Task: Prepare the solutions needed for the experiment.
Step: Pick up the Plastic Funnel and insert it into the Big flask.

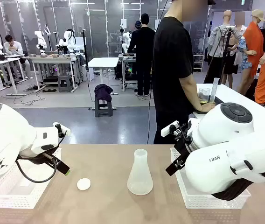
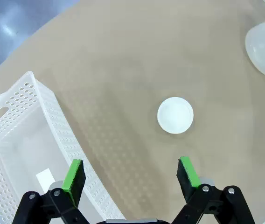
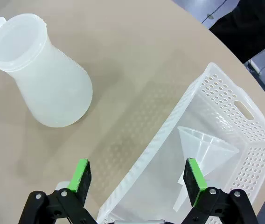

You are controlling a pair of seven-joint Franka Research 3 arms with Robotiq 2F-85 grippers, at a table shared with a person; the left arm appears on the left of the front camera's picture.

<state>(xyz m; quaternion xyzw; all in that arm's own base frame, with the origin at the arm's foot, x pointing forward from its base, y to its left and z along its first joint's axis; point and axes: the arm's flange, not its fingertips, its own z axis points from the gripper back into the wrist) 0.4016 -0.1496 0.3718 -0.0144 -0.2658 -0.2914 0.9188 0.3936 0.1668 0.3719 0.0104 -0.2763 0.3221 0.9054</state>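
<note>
"Two grippers to check: how do we find the fingers?" asks the trainee.

"We find both sets wide apart and holding nothing," the technician answers. "The left gripper (image 2: pixel 130 170) hangs over the desk (image 2: pixel 123 56), with the small white cap (image 2: pixel 175 115) just ahead of it and the left basket (image 2: pixel 60 126) beside one finger. The right gripper (image 3: pixel 135 175) hangs over the edge of the right basket (image 3: pixel 216 86), in which a clear funnel (image 3: pixel 207 149) lies."

"Why this layout?"

"We judge that the frosted flask (image 1: pixel 139 173) stands upright and uncapped at mid-desk so that either arm can reach it. The cap lies apart from it, which leaves the mouth free for filling. The funnel lies on the right arm's side, probably for that same step."

"Where are the solutions?"

"What we take for the solutions (image 1: pixel 203 100) is a shallow yellowish layer in a clear beaker (image 1: pixel 204 92) on the far table, just beside the person's hand (image 1: pixel 208 107) and well apart from the flask. We cannot tell whether the flask holds any liquid."

"Obstructions?"

"Nothing stands between either gripper and the flask. The basket wall encloses the funnel, so we advise approaching it from above."
</note>
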